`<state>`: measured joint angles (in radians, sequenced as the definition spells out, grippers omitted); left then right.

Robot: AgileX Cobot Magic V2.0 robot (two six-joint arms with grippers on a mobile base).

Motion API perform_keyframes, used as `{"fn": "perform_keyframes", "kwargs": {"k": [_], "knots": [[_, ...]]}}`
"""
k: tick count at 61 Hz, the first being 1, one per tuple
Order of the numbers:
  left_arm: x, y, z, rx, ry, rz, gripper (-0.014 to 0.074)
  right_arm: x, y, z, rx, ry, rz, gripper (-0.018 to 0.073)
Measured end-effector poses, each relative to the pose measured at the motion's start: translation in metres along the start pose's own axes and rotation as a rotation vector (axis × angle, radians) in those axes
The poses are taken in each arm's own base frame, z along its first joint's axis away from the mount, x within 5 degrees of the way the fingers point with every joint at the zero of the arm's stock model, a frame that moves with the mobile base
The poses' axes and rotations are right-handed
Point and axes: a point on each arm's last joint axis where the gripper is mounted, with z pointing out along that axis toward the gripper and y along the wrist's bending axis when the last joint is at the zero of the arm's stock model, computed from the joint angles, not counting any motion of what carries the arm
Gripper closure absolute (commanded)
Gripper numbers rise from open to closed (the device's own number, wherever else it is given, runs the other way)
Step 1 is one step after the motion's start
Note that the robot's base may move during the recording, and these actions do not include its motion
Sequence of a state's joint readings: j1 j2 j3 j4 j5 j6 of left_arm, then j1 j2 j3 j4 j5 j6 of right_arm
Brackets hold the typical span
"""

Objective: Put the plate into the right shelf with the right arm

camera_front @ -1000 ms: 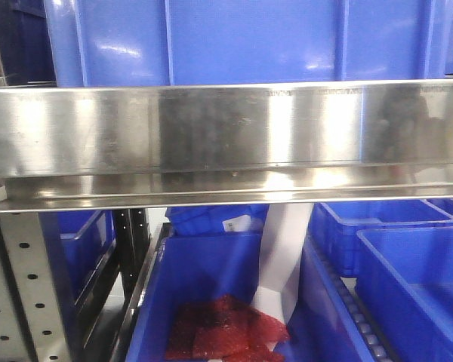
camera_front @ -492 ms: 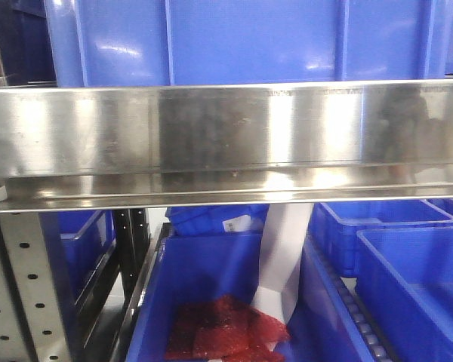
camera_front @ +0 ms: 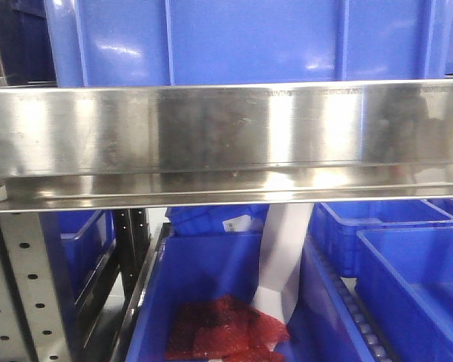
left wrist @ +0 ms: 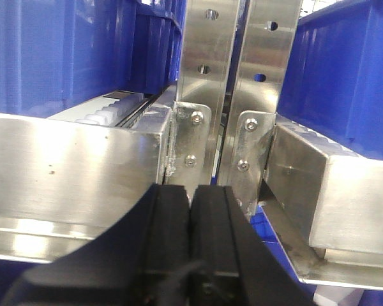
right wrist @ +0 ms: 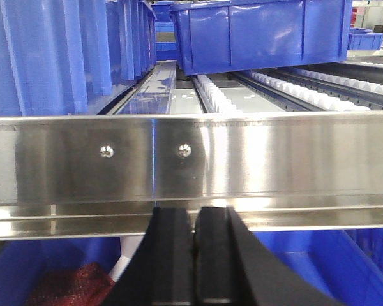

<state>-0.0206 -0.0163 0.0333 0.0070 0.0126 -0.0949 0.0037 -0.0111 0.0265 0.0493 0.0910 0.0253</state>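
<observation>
The plate is not in any view. The stainless-steel shelf fills the front view, its broad shiny front rail (camera_front: pixel 226 128) running across the middle. My left gripper (left wrist: pixel 191 194) is shut and empty, close in front of a rail (left wrist: pixel 76 162) and two joined grey uprights (left wrist: pixel 233 83). My right gripper (right wrist: pixel 196 217) is shut and empty, just below and in front of the shelf's front rail (right wrist: pixel 191 156).
A large blue bin (camera_front: pixel 241 41) stands on the upper level. Below, a blue bin (camera_front: pixel 211 294) holds red mesh material (camera_front: pixel 223 328) and a white strip (camera_front: pixel 281 256). More blue bins (camera_front: pixel 408 271) sit at the right. Roller tracks (right wrist: pixel 293 89) run back behind the rail.
</observation>
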Motion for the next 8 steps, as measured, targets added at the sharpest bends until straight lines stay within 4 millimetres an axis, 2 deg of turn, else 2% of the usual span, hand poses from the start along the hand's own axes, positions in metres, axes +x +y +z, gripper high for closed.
{"fn": "perform_keyframes", "kwargs": {"k": [8], "knots": [[0.0000, 0.0000, 0.0000, 0.000, 0.000, 0.000, 0.0643, 0.0000, 0.0000, 0.0000, 0.000, 0.000, 0.000, 0.0505]]}}
